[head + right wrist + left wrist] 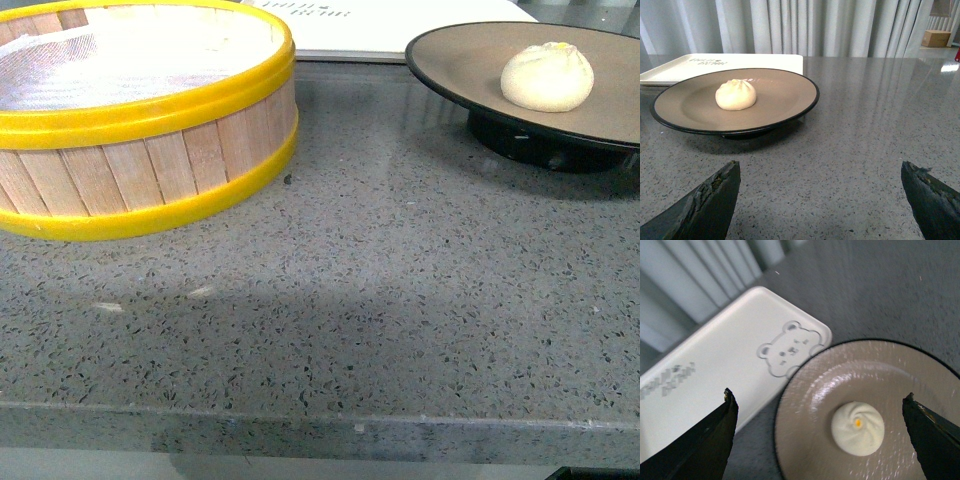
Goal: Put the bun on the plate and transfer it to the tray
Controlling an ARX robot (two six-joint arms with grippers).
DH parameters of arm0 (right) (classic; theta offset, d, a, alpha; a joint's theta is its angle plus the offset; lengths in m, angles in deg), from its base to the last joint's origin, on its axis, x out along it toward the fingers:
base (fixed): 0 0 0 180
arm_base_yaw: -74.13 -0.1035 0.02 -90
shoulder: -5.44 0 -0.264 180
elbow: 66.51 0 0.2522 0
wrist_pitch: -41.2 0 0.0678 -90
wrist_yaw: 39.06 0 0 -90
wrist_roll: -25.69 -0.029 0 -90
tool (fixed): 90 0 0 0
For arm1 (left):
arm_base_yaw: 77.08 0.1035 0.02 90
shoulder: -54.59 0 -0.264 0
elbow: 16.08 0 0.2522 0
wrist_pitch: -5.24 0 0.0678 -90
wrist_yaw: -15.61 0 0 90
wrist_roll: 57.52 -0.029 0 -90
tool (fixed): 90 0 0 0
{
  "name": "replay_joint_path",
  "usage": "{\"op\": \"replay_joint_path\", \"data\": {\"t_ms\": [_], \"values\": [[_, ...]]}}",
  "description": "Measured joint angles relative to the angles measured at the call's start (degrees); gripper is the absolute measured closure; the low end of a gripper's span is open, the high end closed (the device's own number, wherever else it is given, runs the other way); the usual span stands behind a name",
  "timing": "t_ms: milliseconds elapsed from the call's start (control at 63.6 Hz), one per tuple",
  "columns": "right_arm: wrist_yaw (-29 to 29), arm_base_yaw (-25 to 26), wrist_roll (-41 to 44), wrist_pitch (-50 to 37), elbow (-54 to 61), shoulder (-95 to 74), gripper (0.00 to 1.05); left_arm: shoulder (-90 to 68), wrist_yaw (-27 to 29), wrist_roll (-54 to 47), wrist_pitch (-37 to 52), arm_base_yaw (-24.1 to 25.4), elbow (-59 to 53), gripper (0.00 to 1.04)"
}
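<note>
One step of two judged done, one left; listed near to far. Nearest: grey speckled countertop [350, 300]; neither arm in the front view. Next, to the left: steamer basket [150, 170], yellow-rimmed, wooden slats, white lining. Next, to the right: plate [455, 60] on its black foot, standing on the counter; bun [547, 76] resting on the tan top, off centre, pleats up. Farthest: tray [400, 25], white, just behind plate and basket; plate not yet on it, so the transfer is outstanding. Left gripper [820, 397]: poised above the plate, looking down on bun and tray corner; jaws wide apart, holding nothing. Right gripper [820, 165]: low over the counter, facing the plate side-on, short of its rim; jaws likewise spread, empty.
</note>
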Motion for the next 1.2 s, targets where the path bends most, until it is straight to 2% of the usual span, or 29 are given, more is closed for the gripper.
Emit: {"op": "replay_joint_path", "data": {"t_ms": [110,267,519,551,598,661,771,1054,1196], "values": [[0.0,0.0,0.0,0.0,0.0,0.0,0.09,18.8,3.3,3.2,6.1,6.1,-17.8,0.07],[0.0,0.0,0.0,0.0,0.0,0.0,0.09,36.4,5.1,5.2,5.9,15.0,-37.0,0.07],[0.0,0.0,0.0,0.0,0.0,0.0,0.09,55.5,-2.6,7.5,2.3,27.2,-52.2,0.07],[0.0,0.0,0.0,0.0,0.0,0.0,0.09,58.4,-0.8,10.0,9.7,29.5,-56.5,0.15],[0.0,0.0,0.0,0.0,0.0,0.0,0.09,61.7,-2.4,12.6,18.9,32.9,-62.9,0.26],[0.0,0.0,0.0,0.0,0.0,0.0,0.09,64.8,-6.8,13.9,23.9,37.2,-68.5,0.36],[0.0,0.0,0.0,0.0,0.0,0.0,0.09,69.2,-8.2,14.9,26.2,40.3,-75.5,0.54],[0.0,0.0,0.0,0.0,0.0,0.0,0.09,75.1,-8.9,15.6,29.0,40.6,-84.7,1.01],[0.0,0.0,0.0,0.0,0.0,0.0,0.09,77.7,-8.9,16.0,29.6,40.6,-87.7,1.01]]}}
